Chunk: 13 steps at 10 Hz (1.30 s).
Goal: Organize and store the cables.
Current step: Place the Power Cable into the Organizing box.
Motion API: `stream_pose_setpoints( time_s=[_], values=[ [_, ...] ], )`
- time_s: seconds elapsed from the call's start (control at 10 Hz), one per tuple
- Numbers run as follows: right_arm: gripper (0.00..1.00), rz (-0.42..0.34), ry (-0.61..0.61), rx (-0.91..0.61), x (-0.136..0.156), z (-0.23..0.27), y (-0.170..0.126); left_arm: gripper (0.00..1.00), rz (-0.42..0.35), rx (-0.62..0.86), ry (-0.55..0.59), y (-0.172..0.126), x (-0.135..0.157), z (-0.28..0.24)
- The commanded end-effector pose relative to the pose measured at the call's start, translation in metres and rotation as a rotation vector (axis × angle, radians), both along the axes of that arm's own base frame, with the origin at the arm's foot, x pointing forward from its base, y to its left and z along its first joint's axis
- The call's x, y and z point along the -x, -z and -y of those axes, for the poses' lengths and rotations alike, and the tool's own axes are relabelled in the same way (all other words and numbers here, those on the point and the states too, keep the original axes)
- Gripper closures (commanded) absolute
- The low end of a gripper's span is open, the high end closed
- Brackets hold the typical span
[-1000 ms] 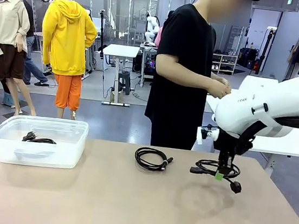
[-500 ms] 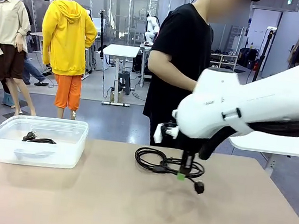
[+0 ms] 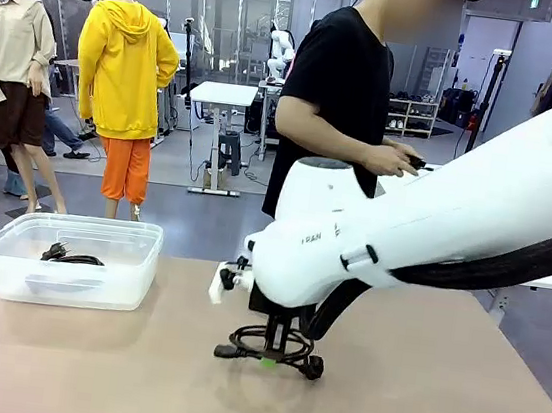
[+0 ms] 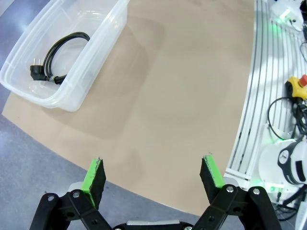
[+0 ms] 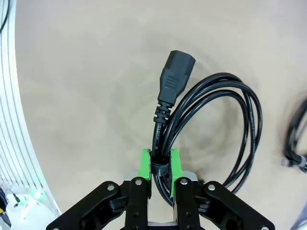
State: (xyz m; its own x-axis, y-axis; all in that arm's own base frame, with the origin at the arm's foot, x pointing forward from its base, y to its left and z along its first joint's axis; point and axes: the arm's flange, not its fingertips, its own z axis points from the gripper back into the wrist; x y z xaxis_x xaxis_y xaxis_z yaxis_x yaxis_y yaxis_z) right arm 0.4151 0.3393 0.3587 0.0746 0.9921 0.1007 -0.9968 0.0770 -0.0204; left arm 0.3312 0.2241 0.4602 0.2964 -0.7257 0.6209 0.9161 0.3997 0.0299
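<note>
A clear, round-cornered plastic bin point(image 3: 72, 227) sits on the matte tan table point(image 3: 84, 374) at its left end. Inside it, a thin black cable point(image 3: 70, 257) lies in a loose flat coil, its plug ends toward the bin's left wall.

In the left wrist view, the left gripper point(image 4: 153, 167) hangs with its green-padded fingers spread wide and nothing between them. It is apart from the bin point(image 4: 103, 52), above the bare tabletop.

Well to the right of the bin, the right gripper point(image 3: 270, 355) is clamped on a second cable point(image 3: 297, 348), a smooth, glossy cord wound in an oval loop. The green pads point(image 5: 145, 165) pinch the bundled strands at a black strap, and a blocky moulded plug point(image 5: 176, 76) points away from the fingers. Another black cord point(image 5: 297, 143) lies at the frame's edge.

Farther right than the bin and across the table, a person's hand point(image 3: 392, 160) is held at waist height.
</note>
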Motion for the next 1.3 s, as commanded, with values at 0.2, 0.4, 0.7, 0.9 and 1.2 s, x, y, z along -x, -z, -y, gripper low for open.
stream_pose_setpoints(
  time_s=[0.2,0.4,0.7,0.9,1.2],
  values=[
    [0.86,0.010,0.010,-0.025,0.001,-0.015,0.041,0.00,0.018,0.011,0.010,0.001,0.000,-0.002],
    [0.61,-0.005,0.005,-0.024,0.009,-0.014,0.036,0.00,0.018,0.011,0.010,0.001,0.000,-0.002],
    [0.00,-0.017,0.002,-0.030,0.016,-0.008,0.026,0.00,0.018,0.011,0.010,0.001,0.000,-0.002],
    [0.00,0.003,0.033,-0.086,0.017,0.016,0.008,0.00,0.018,0.011,0.010,0.001,0.000,-0.002],
    [0.00,-0.005,0.061,-0.219,0.017,0.093,-0.027,0.00,0.000,0.000,0.000,0.000,0.000,0.000]
  ],
)
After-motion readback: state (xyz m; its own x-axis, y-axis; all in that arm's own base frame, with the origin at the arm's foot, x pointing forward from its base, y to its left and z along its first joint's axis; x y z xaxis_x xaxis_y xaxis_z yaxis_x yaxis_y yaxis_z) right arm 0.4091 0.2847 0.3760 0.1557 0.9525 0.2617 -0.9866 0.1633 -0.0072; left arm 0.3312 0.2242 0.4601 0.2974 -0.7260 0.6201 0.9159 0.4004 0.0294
